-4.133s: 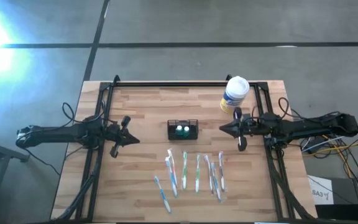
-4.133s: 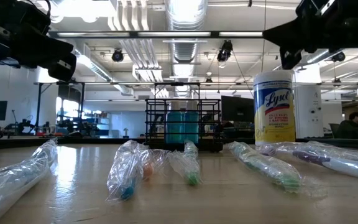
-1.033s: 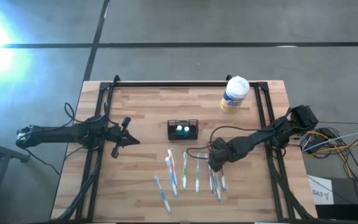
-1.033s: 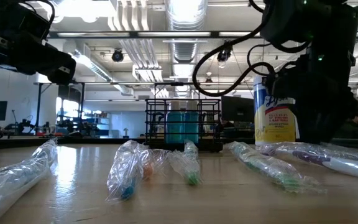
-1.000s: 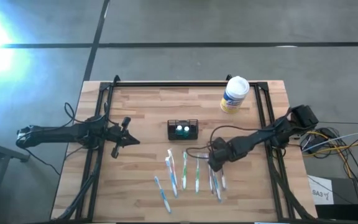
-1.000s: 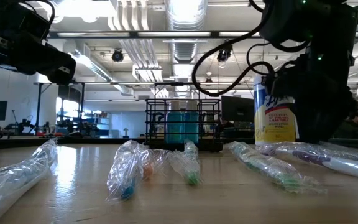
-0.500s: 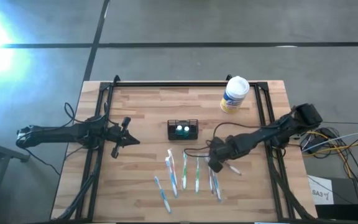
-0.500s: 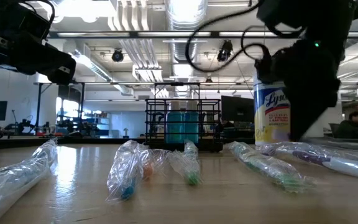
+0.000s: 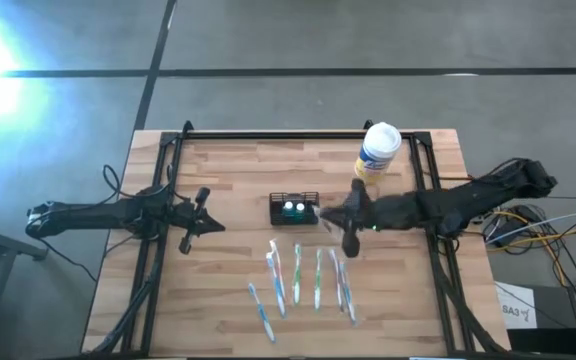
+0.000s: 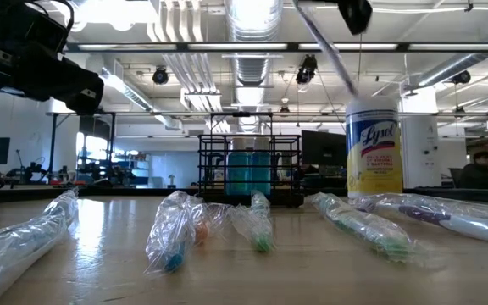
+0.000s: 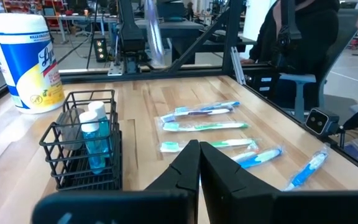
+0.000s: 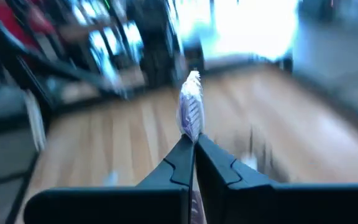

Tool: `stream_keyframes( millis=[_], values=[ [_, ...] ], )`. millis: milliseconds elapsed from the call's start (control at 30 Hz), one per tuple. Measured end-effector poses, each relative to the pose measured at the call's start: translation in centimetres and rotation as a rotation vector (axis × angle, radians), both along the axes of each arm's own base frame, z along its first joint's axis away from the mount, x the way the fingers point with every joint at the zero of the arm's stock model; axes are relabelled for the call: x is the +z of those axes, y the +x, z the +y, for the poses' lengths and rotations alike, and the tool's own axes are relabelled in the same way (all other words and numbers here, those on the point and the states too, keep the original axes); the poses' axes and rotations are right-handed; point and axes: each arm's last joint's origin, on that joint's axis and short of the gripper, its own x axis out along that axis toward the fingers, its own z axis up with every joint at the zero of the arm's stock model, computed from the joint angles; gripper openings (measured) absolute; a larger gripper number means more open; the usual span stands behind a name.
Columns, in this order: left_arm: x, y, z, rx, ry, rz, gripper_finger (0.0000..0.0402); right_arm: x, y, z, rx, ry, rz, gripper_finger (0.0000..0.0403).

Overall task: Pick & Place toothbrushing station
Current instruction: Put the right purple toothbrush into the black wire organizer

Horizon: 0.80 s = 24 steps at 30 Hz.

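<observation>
The right gripper [image 9: 330,217] is up off the table and just right of the black wire caddy [image 9: 295,209], fingers pinched tight on a wrapped toothbrush [image 12: 190,106] that sticks straight out ahead of them. In the low view that same toothbrush hangs high and slanted, up near the top of the white-and-yellow tub [image 10: 374,146]. The caddy stands upright at the middle of the wooden table [image 9: 228,280], with two blue bottles [image 11: 96,136] inside, side by side; which compartments they fill I cannot tell. Nothing touches the caddy. Just near of it lies a row of wrapped toothbrushes [image 9: 306,280], fanned out on the boards, each in clear plastic. The tub sits at the far right of the table, well apart from the caddy. Over on the left, the left gripper [image 9: 211,224] waits above the table's left side, pointing toward the caddy but well short of it; its two dark fingers [image 11: 188,171] are pressed together at the tips with nothing between them. A person sits beyond the table's edge in the left wrist view
</observation>
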Motion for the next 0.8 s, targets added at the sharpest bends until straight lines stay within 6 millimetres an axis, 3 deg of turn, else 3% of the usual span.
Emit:
stream_keyframes(
  millis=[133, 233, 400, 600, 800],
  values=[
    [0.0, 0.0, 0.0, 0.000, 0.006, -0.007, 0.0012, 1.3, 0.3, -1.0, 0.010, -0.163, -0.119, 0.0008],
    [0.0, 0.0, 0.0, 0.015, 0.009, -0.007, 0.0014, 1.0, 0.9, -2.1, -0.020, -0.261, -0.167, 0.0008],
    [0.0, 0.0, 0.1, 0.021, 0.009, -0.007, 0.0012, -1.9, 1.7, -5.0, -0.106, -0.340, -0.228, 0.0008],
    [0.0, 0.0, 0.1, 0.023, -0.002, -0.004, 0.0013, -6.1, 0.6, -8.4, -0.163, -0.352, -0.369, 0.0008],
    [0.0, 0.0, 0.1, 0.033, -0.012, -0.002, 0.0014, -8.6, -0.5, -9.5, -0.170, -0.294, -0.408, 0.0008]
  ],
)
